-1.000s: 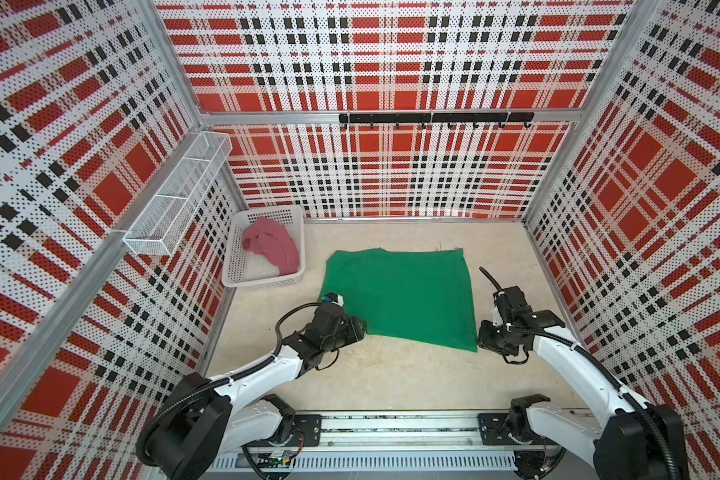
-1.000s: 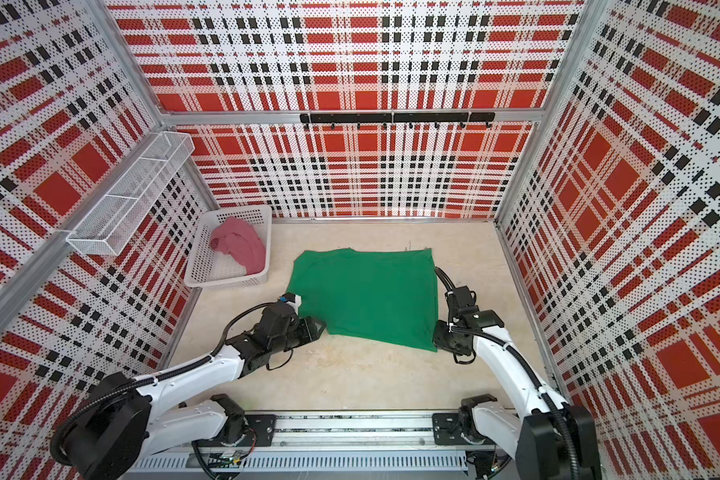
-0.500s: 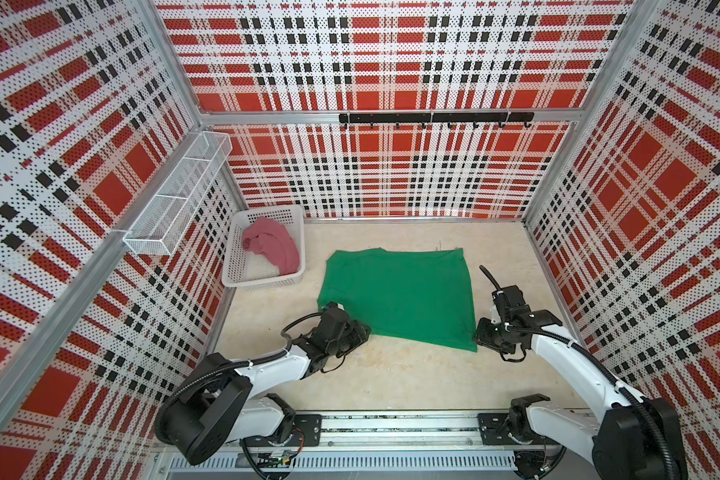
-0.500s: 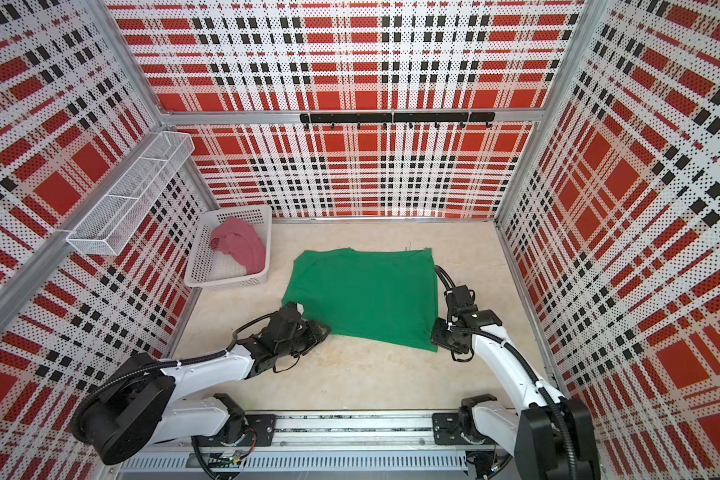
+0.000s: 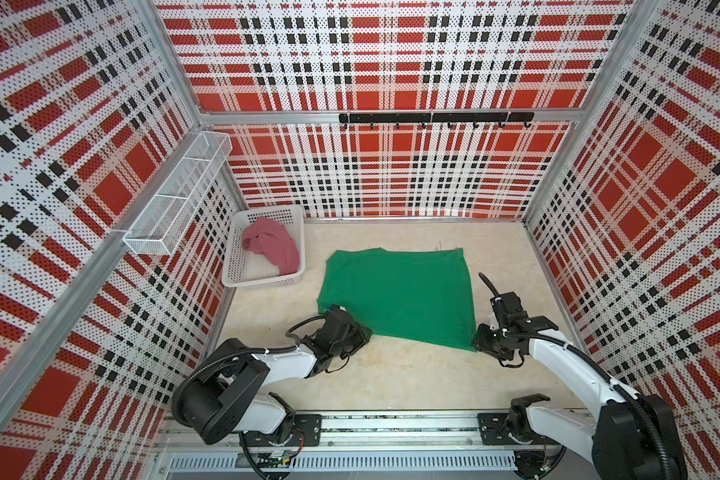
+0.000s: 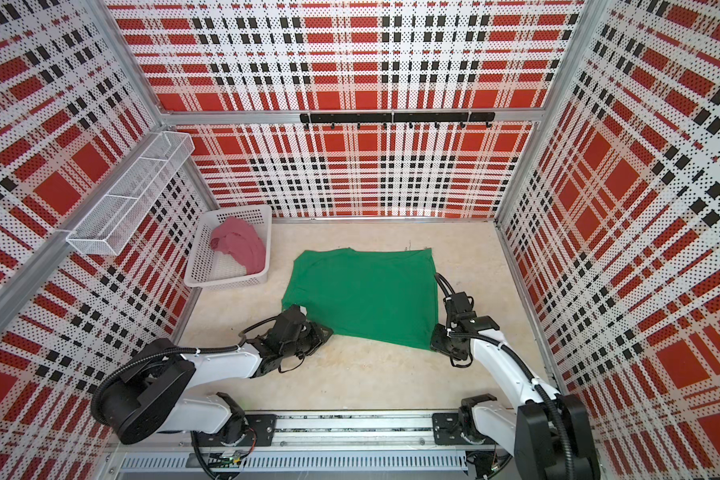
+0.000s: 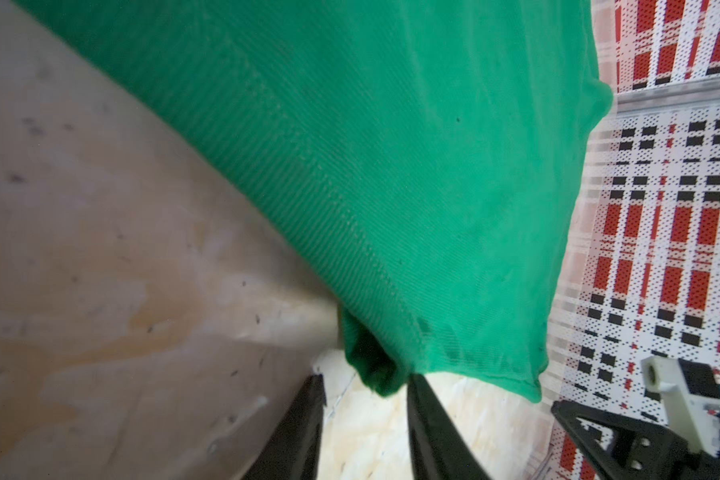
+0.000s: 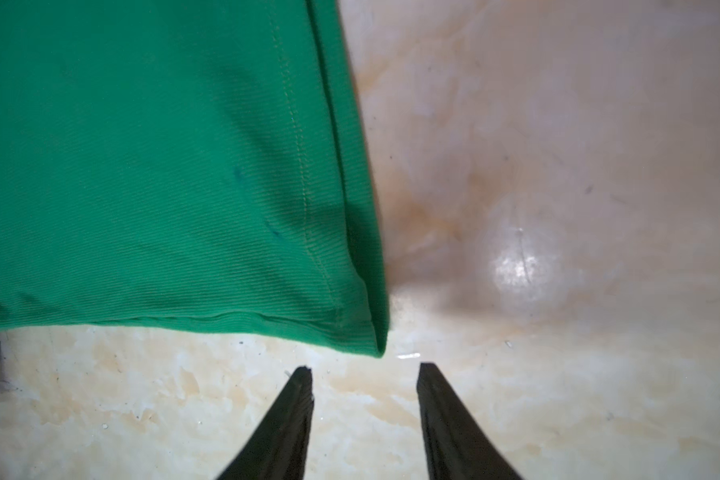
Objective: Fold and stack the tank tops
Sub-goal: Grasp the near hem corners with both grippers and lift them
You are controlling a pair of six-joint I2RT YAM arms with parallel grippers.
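Both top views: green tank top [image 5: 395, 295] flat in the middle of the desk [image 5: 391, 374], pink tank top [image 5: 273, 249] in the far-left-corner basket [image 5: 262, 282]. Left wrist: left claw [image 7: 365, 376] spread around a bunched green corner. Right wrist: right claw [image 8: 365, 368] spread, just beside another corner.

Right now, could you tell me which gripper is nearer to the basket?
Left. The left gripper is at the green top's corner on the basket's side; the right gripper is at the opposite near corner, across the top.
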